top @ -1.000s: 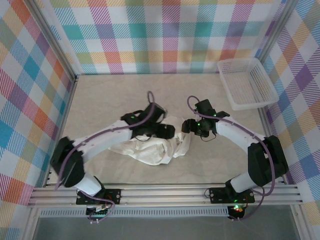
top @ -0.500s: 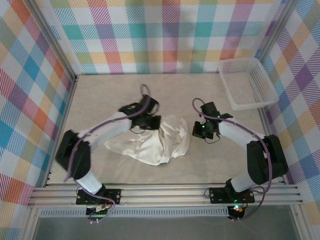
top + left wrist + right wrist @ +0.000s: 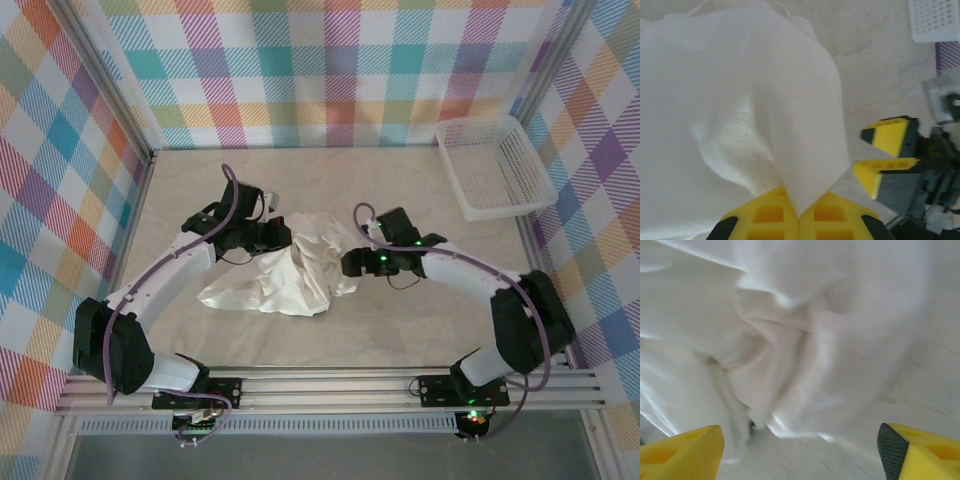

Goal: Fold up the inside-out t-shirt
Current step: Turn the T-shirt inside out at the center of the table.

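Left wrist view first: the left fingers (image 3: 785,215) are now pinching a fold of the t-shirt (image 3: 740,100), where a second ago they were spread open. The right fingers (image 3: 680,450) are sitting wide apart again after a quick squeeze, with cloth bunching just ahead of them, ungripped. Beyond both, the shirt is lying crumpled on the table (image 3: 420,330), dragged along with the left fingers. My guess: they're hunting for corners, and folding isn't starting yet.
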Controlling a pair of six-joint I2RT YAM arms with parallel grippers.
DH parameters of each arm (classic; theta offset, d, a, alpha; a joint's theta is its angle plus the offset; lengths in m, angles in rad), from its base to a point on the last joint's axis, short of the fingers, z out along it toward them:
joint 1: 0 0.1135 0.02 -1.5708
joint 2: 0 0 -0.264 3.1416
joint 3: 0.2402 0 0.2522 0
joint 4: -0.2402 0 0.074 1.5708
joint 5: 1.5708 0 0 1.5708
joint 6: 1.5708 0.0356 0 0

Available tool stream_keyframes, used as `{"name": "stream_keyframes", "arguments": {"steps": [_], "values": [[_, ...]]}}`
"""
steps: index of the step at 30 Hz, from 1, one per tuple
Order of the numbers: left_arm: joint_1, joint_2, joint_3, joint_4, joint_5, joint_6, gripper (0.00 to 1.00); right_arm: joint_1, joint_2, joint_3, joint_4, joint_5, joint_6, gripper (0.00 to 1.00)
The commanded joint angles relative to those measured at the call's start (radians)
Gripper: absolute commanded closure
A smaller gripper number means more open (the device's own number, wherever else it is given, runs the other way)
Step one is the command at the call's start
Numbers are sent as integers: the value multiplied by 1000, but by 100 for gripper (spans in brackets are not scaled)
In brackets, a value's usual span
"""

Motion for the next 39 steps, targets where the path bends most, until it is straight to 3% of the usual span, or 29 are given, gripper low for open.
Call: {"name": "stream_keyframes", "arguments": {"steps": [1, 3, 5, 7, 8, 9, 13, 17, 22, 23, 25, 29, 32, 34, 36, 39], "values": [[11, -48, 6, 23, 69, -20, 100, -6, 159, 115, 119, -42, 48, 20], [16, -68, 16, 4, 52, -22, 100, -6, 245, 163, 137, -16, 98, 28], [44, -104, 22, -34, 36, -27, 100, -7, 309, 223, 51, 54, 108, 54], [135, -159, 17, -87, 44, -35, 100, -15, 299, 244, -74, 271, 134, 87], [187, -184, 11, -108, 54, -36, 100, -29, 265, 212, -80, 329, 150, 97], [250, -208, 4, -132, 68, -31, 100, -60, 208, 148, -48, 353, 171, 100], [409, -171, -17, -232, 133, 46, 100, -179, 54, -25, -3, 315, 166, 100], [418, -79, -82, -190, 124, 69, 100, -187, -33, -87, -59, 271, 105, 100], [419, -26, -83, -177, -7, 95, 62, -188, -140, -125, -112, 274, 112, 99], [418, -36, -77, -183, -36, 95, 58, -186, -154, -119, -118, 272, 103, 91], [405, -67, -64, -201, -81, 87, 52, -168, -171, -87, -132, 251, 60, 57], [234, -117, -44, -233, -164, 60, 50, -34, -129, 8, -84, 237, -115, 42], [55, -105, -53, -218, -193, 10, 49, 87, -19, 103, -22, 264, -293, 34], [-59, -73, -61, -216, -229, -20, 48, 123, 78, 179, 16, 213, -344, 29], [-118, -35, -88, -204, -238, -48, 43, 137, 179, 250, 38, 120, -358, 27], [-138, 14, -161, -154, -221, -86, 33, 153, 333, 372, 12, 28, -365, 28]]}}
